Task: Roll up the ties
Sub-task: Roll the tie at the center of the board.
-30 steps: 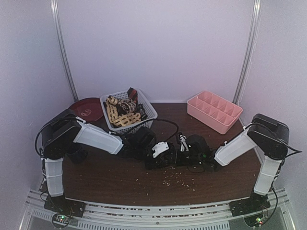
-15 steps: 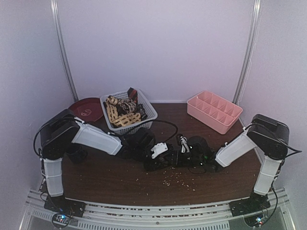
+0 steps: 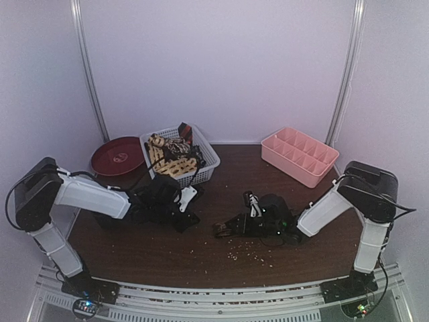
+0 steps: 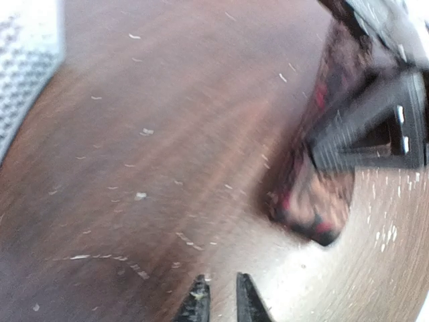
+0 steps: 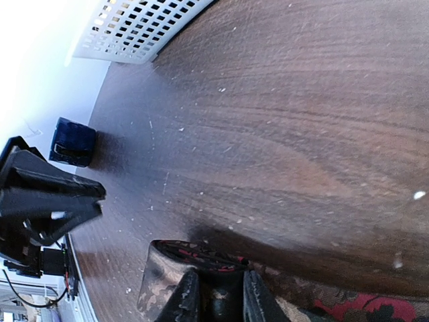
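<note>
The right fingers [image 5: 186, 300] pinch the folded end of a dark red patterned tie [image 5: 175, 263] lying on the middle of the desk [image 3: 167, 251], its roll barely begun. The left fingers [image 4: 198, 305], nearly closed and empty, should come over to steady it.

The bench [image 5: 301, 114] is dark wood-grain, smooth with a soft sheen, flecked with pale crumbs. The tie [image 5: 175, 255] is soft patterned cloth, matt. The basket [image 5: 141, 27], upper left, is white lattice plastic; the tray [image 3: 298, 154] smooth pink plastic.
</note>
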`<state>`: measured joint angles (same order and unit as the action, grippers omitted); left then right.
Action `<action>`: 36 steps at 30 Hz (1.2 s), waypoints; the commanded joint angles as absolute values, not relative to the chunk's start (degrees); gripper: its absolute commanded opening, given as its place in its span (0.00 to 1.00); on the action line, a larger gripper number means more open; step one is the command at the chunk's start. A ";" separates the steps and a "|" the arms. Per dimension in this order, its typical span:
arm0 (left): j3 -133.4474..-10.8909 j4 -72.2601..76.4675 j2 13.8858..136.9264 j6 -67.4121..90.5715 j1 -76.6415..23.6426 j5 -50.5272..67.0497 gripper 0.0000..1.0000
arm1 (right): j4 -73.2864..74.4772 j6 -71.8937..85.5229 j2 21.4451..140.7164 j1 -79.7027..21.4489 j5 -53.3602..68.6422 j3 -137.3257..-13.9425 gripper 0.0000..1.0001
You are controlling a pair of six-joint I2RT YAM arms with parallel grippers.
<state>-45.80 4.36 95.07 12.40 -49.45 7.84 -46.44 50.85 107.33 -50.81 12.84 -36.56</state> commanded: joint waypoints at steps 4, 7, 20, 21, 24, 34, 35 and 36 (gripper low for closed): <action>-42.90 2.89 88.96 25.80 -48.25 1.56 0.00 | -45.76 54.48 109.99 -54.61 10.77 -39.45 0.22; -40.66 6.11 88.69 28.31 -48.42 5.27 0.00 | -44.65 53.70 109.54 -55.00 9.66 -39.82 0.22; -40.60 22.10 95.75 39.56 -53.30 14.91 0.00 | -43.05 49.12 108.25 -54.97 9.58 -40.34 0.23; -41.24 22.32 96.22 39.76 -53.60 15.28 0.00 | -42.88 48.99 108.21 -55.01 9.70 -40.48 0.23; -43.01 21.75 97.38 39.83 -54.21 15.18 0.00 | -42.56 48.58 108.08 -55.00 9.76 -40.72 0.22; -44.63 22.31 99.18 40.87 -55.83 13.98 0.00 | -41.32 47.71 107.23 -55.01 9.45 -40.83 0.22; -44.99 22.50 100.15 40.89 -56.01 14.38 0.00 | -41.36 47.78 107.19 -54.96 9.46 -40.83 0.23; -45.19 22.81 101.12 40.93 -56.21 14.67 0.00 | -41.40 47.87 107.23 -55.01 9.49 -40.91 0.22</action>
